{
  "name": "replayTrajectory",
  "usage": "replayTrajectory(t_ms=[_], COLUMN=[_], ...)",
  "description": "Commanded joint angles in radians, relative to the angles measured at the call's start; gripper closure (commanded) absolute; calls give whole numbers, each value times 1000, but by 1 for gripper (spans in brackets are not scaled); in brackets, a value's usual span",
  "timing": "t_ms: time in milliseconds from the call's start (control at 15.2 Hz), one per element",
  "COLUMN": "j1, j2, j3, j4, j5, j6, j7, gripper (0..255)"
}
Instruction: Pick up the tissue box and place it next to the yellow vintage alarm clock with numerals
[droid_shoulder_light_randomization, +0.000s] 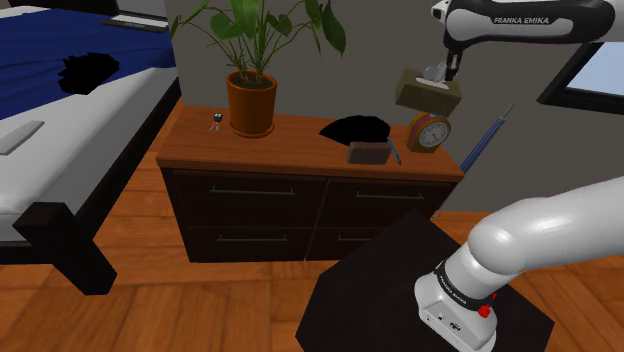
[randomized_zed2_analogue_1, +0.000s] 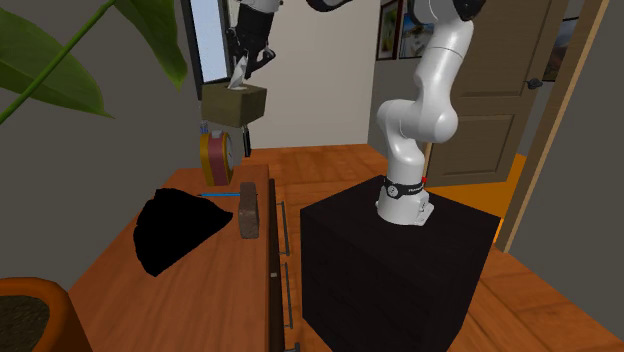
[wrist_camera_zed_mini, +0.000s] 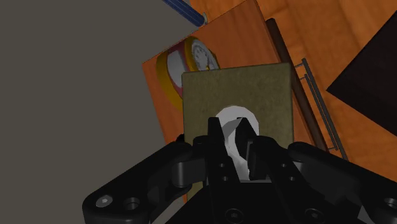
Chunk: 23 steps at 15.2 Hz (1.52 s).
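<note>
Pincer (wrist_camera_zed_mini: 233, 132) clamped the olive tissue box (wrist_camera_zed_mini: 235, 89) by its white tissue (wrist_camera_zed_mini: 238, 114). Light and stiff-walled, probably; the tissue grip risked tearing.

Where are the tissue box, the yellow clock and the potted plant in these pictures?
tissue box (droid_shoulder_light_randomization: 426, 97): shoulder view, on its olive side face.
yellow clock (droid_shoulder_light_randomization: 434, 133): shoulder view, on its white dial.
potted plant (droid_shoulder_light_randomization: 251, 105): shoulder view, on its orange-brown pot.
</note>
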Motion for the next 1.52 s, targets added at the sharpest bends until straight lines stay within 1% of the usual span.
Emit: replayTrajectory(t_ms=[0, 264, 594, 990, 1056, 1452], j1=[-17, -49, -84, -109, -112, -123], j2=[-10, -27, -22, 21, 37, 41], j3=[-39, -119, -224, -361, -395, -407], j4=[-6, -19, -10, 37, 54, -19], j5=[-12, -34, -53, -47, -40, -68], j6=[25, 79, 148, 234, 254, 325], j7=[-46, -130, -239, -382, -416, -380], gripper=[255, 255, 255, 255, 255, 255])
